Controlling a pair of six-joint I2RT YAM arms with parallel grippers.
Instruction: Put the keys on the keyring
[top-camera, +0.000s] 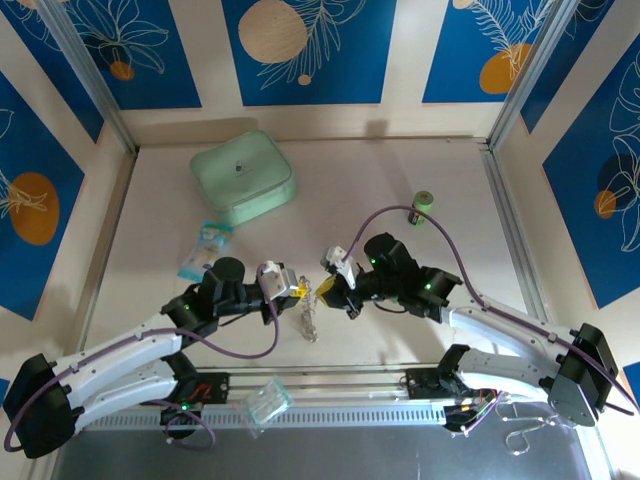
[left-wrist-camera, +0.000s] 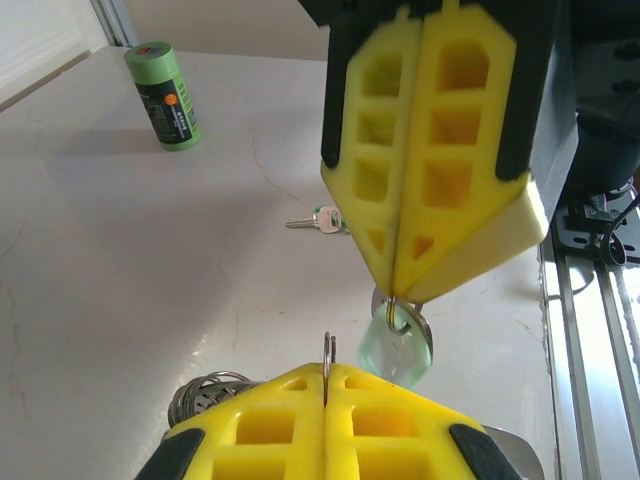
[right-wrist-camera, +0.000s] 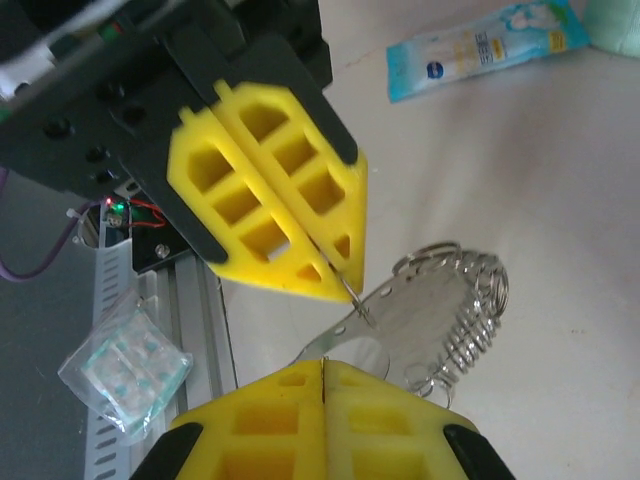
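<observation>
Both yellow-padded grippers are clamped fully closed, the left on the silvery coiled-wire keyring (right-wrist-camera: 455, 310) and the right on a pale green key's small ring. The left gripper (left-wrist-camera: 327, 372) pinches a thin ring edge at the bottom of its view, and the right gripper (left-wrist-camera: 395, 292) pinches the key's loop above. The hold is slight, so any pull may slip it free. The small green-headed metal key (left-wrist-camera: 322, 220) lies mid-frame on the pale table (left-wrist-camera: 150, 300), apart from both.

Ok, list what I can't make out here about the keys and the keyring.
- Pale silver key: too small to pick out in the top external view, where the left gripper and right gripper crowd the keyring.
- Green-headed key: left wrist view, its head partly behind a right-gripper finger.
- Pinched stretch of keyring: both wrist views, buried between shut yellow fingers.
- Whether any key is threaded yet: cannot tell.
</observation>
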